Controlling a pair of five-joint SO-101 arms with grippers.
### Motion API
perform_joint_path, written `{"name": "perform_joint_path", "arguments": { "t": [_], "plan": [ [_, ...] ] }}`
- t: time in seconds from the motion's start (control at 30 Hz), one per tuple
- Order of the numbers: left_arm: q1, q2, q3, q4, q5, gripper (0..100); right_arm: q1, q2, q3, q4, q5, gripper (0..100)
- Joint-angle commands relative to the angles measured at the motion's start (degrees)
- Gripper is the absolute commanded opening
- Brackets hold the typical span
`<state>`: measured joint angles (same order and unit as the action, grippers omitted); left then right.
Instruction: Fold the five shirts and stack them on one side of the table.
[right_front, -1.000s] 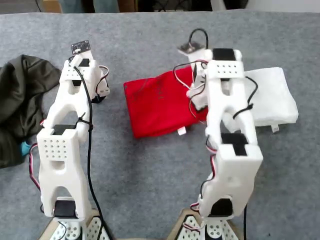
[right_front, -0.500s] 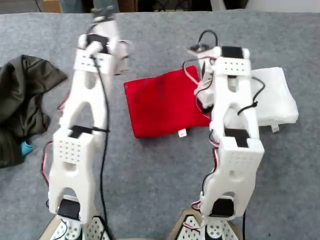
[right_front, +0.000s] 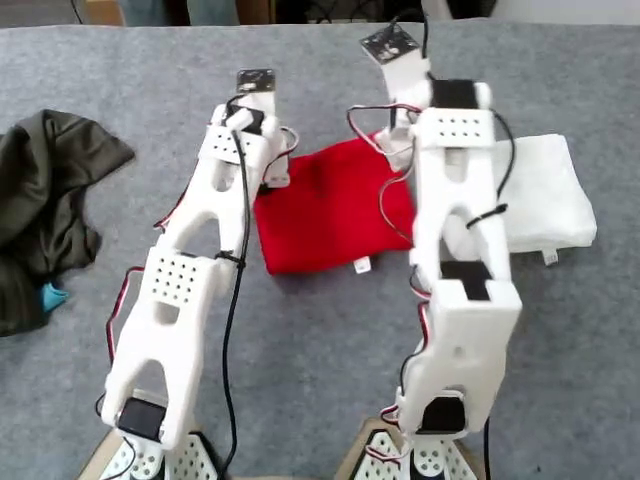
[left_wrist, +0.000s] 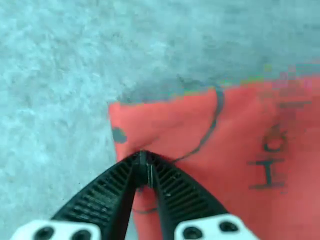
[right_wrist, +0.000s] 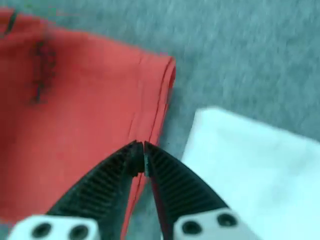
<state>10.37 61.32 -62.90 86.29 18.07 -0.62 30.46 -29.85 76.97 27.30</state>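
Red shirt (right_front: 325, 215), folded into a rectangle, lies mid-table (right_front: 300, 370), with a folded white shirt (right_front: 545, 195) close to one side and a crumpled dark shirt (right_front: 45, 200) well apart on the other. The left arm (right_front: 190, 280) and right arm (right_front: 460, 250) extend over its two sides. Wrist views show the left claw (left_wrist: 144, 167) shut over a flat corner, and the right claw (right_wrist: 140, 152) closed at the opposite edge, grip unclear.

Three shirts: red shirt (right_front: 320, 215), white shirt (right_front: 545, 195), dark shirt (right_front: 45, 200); two arms: left arm (right_front: 190, 290), right arm (right_front: 455, 230)
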Motion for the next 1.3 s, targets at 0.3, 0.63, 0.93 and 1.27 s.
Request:
{"name": "perform_joint_path", "arguments": {
  "t": [0.3, 0.63, 0.93, 1.27],
  "plan": [
    [-2.15, 4.92, -9.45, -0.88, -0.35, 3, 2.46, 17.63, -3.38, -16.00, -0.18, 1.5],
    [-2.15, 5.45, -27.91, 8.62, -2.90, 3, 3.34, 12.09, -11.82, -0.18, -0.18, 1.5],
    [-1.98, 11.08, -28.97, 4.92, -6.77, 3, 2.81, 8.48, -26.95, 21.36, -0.09, 1.5],
    [-2.24, 18.64, -32.48, 3.08, -6.77, 3, 3.52, 1.89, -9.54, 24.18, 0.00, 1.5]
  ]
}}
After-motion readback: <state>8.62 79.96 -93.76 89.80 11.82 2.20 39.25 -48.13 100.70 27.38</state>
